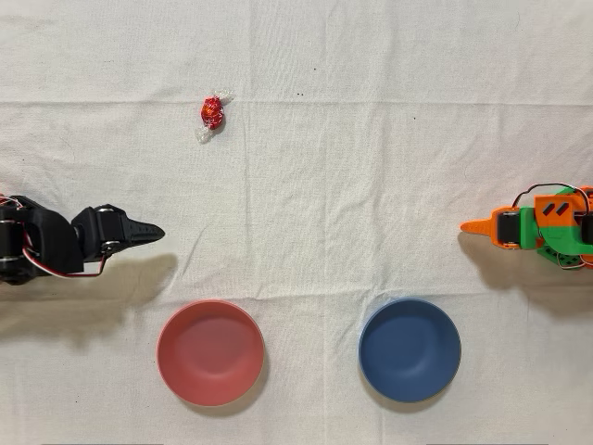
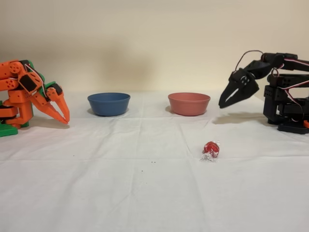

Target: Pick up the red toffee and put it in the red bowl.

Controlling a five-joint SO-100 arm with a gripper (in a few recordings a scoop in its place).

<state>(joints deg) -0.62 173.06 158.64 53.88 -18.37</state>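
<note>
At the left edge of the overhead view, the black arm's gripper (image 1: 148, 232) points toward the middle of the cloth with its two fingers drawn together into a single point — nothing between them. From the side, the gripper (image 2: 226, 101) hangs tilted downward above the white cloth (image 2: 120, 183), clear of the surface and holding nothing.

Outward from there, the red toffee (image 1: 212, 113) lies well apart from the fingertips, alone on the cloth; in the side view the red toffee (image 2: 211, 150) sits nearer the camera than the bowls. The red bowl (image 1: 210, 352) stands near the gripper, with the blue bowl (image 1: 410, 349) beside it.

The candy looks very light, with a firm round core under slick, crinkly foil — likely to skid or roll if nudged. The twisted clear ends would fold under pressure, so the round red middle is the better hold, fingers closing across its widest part. The orange arm (image 2: 34, 94) is idle.
</note>
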